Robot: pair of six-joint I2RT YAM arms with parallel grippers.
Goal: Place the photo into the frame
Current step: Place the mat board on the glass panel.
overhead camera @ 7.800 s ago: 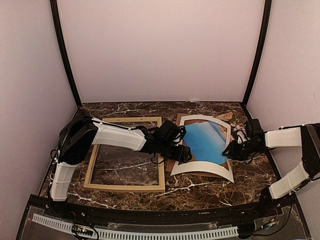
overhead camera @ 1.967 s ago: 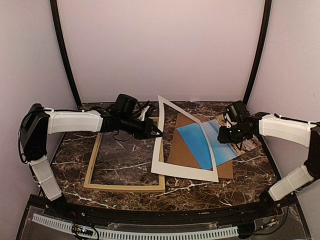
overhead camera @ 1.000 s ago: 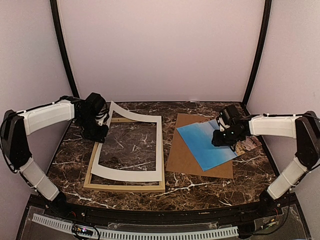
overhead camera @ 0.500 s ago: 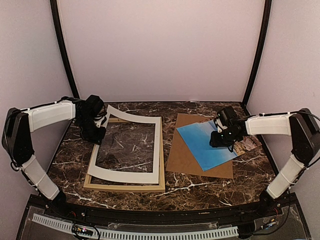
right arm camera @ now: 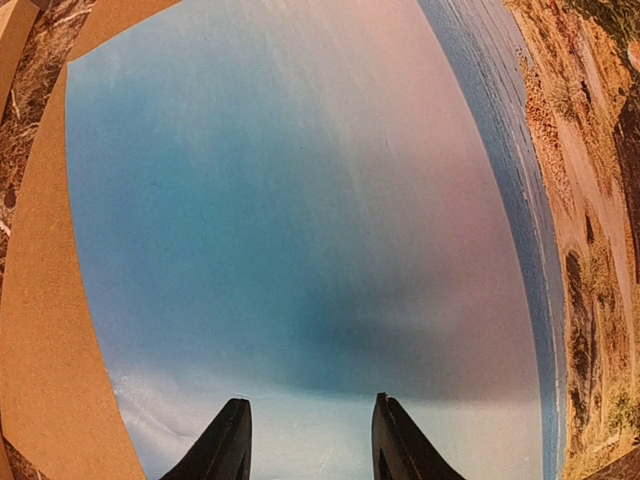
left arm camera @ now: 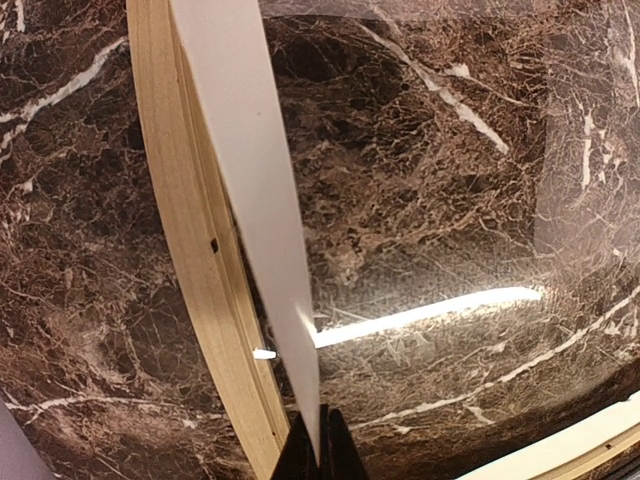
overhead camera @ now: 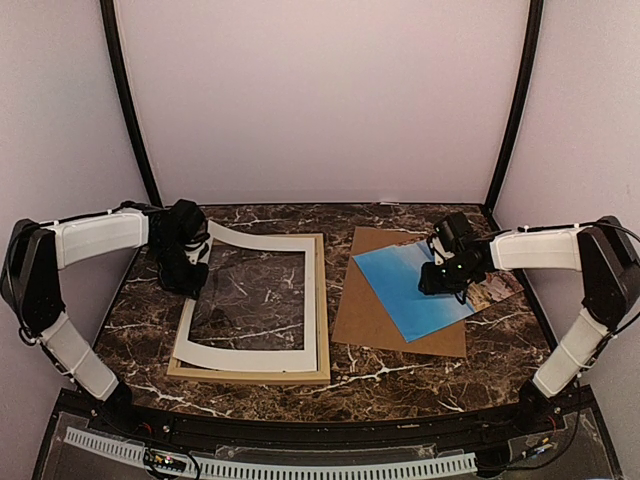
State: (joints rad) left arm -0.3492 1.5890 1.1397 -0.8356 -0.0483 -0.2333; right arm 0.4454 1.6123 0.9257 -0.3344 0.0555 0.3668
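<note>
The photo, blue sky with a strip of sea and beach along its right edge, lies askew on a brown backing board. My right gripper hovers just over its right half, open, nothing between the fingers; in the right wrist view the photo fills the picture beyond that gripper. The light wooden frame lies flat at the left. A white mat rests over it, its far left corner still lifted. My left gripper is shut on the mat's left edge, beside the frame rail.
The dark marble table is boxed in by pale walls with black corner posts. The backing board's corner shows left of the photo. Glass in the frame reflects a light streak.
My left gripper has lifted the mat and carried it across over the frame. The right gripper has slid slightly left over the photo, still open.
</note>
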